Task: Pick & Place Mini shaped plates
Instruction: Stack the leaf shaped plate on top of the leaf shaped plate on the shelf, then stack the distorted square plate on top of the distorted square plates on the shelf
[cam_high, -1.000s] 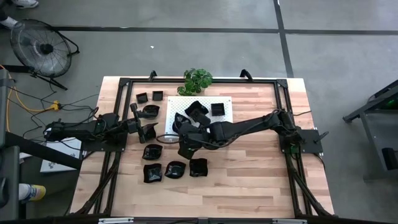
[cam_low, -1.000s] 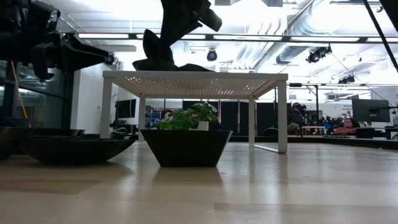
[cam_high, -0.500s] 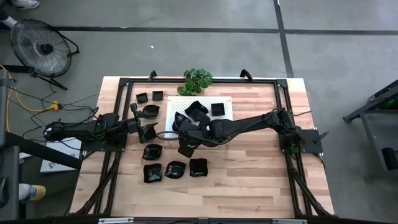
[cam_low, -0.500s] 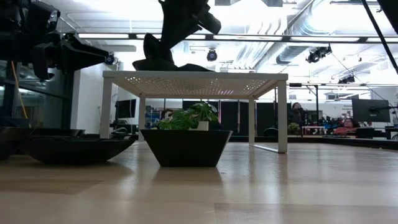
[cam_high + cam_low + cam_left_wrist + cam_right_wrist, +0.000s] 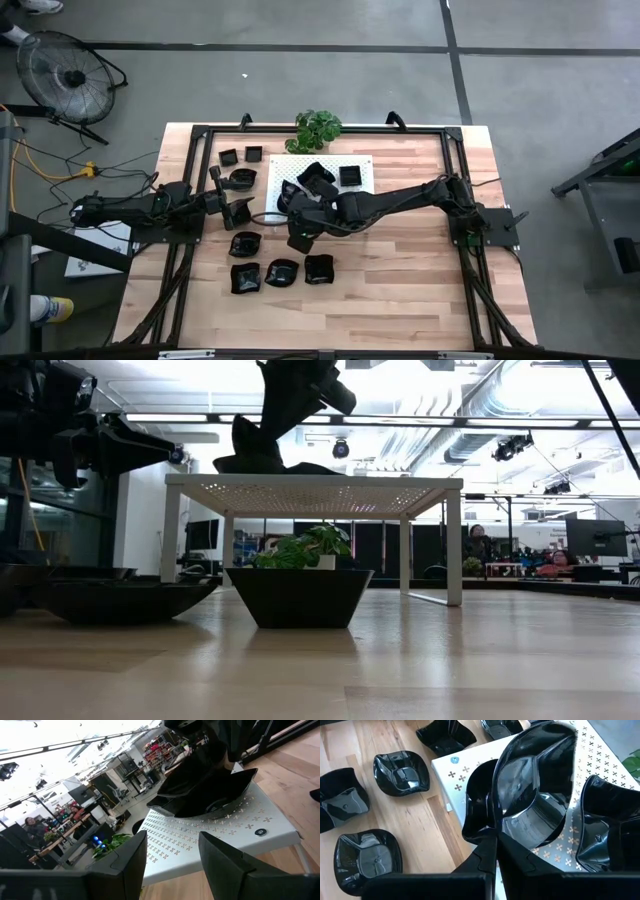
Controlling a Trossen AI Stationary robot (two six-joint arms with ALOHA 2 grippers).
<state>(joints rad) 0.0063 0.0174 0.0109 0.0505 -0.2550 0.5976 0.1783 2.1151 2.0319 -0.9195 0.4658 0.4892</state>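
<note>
The white perforated board (image 5: 360,165) stands on legs at the table's far middle. My right gripper (image 5: 496,851) is shut on a glossy black mini plate (image 5: 532,795) at the board's near left corner (image 5: 292,203). Two more plates (image 5: 349,176) rest on the board. Several plates (image 5: 282,271) lie on the wooden table in front of and left of it. My left gripper (image 5: 172,862) stands open and level at the table's left (image 5: 240,212), pointing toward the board, with nothing between its fingers. My right gripper pinches the plate's rim (image 5: 495,831) between its two fingers, on the side toward the arm. The fingers slant down from the table's right. The plate is tilted, and it is held over another plate on the board.
A green potted plant (image 5: 318,128) stands just beyond the board's far edge. A black frame (image 5: 195,135) runs around the table. Bare wood lies at the near and right parts of the table (image 5: 400,290).
</note>
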